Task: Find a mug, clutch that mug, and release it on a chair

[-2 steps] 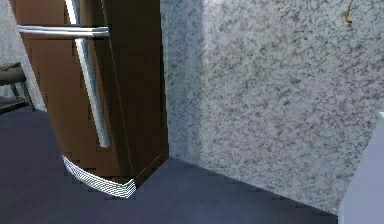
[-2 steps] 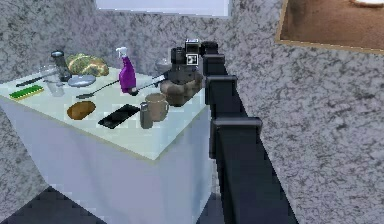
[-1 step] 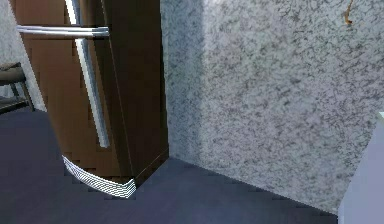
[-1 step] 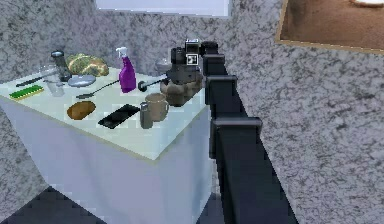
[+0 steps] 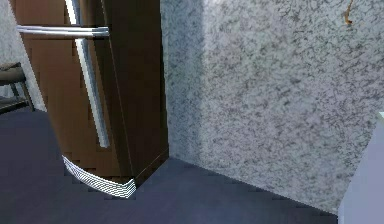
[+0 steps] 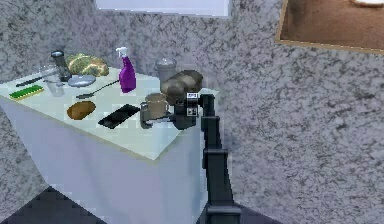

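The arm (image 6: 213, 150) rises as a dark bar beside the white table's (image 6: 110, 165) right corner and ends level with the tabletop. From there the gripper (image 6: 163, 114) points left over the table's right end, its fingers at a tan mug (image 6: 154, 104) standing on that end. Whether it holds the mug cannot be told. A purple spray bottle (image 6: 126, 72) stands toward the table's back edge, and a potato (image 6: 81, 109) lies toward its front.
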You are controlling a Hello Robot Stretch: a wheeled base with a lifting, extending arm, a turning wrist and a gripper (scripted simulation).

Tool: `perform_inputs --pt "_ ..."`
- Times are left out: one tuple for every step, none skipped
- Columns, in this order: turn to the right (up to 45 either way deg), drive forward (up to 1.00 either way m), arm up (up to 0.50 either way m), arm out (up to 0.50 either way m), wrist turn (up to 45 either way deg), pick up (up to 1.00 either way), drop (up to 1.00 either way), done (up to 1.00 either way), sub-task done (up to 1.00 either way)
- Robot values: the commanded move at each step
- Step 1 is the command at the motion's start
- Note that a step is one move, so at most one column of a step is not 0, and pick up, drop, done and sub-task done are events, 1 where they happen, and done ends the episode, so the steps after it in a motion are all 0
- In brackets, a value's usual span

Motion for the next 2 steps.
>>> perform_inputs --pt "0.0 0.00 0.00 0.00 0.0 1.00 0.00 0.00 0.00" --pt "0.0 0.00 0.10 0.00 0.0 0.00 0.00 0.00 0.00"
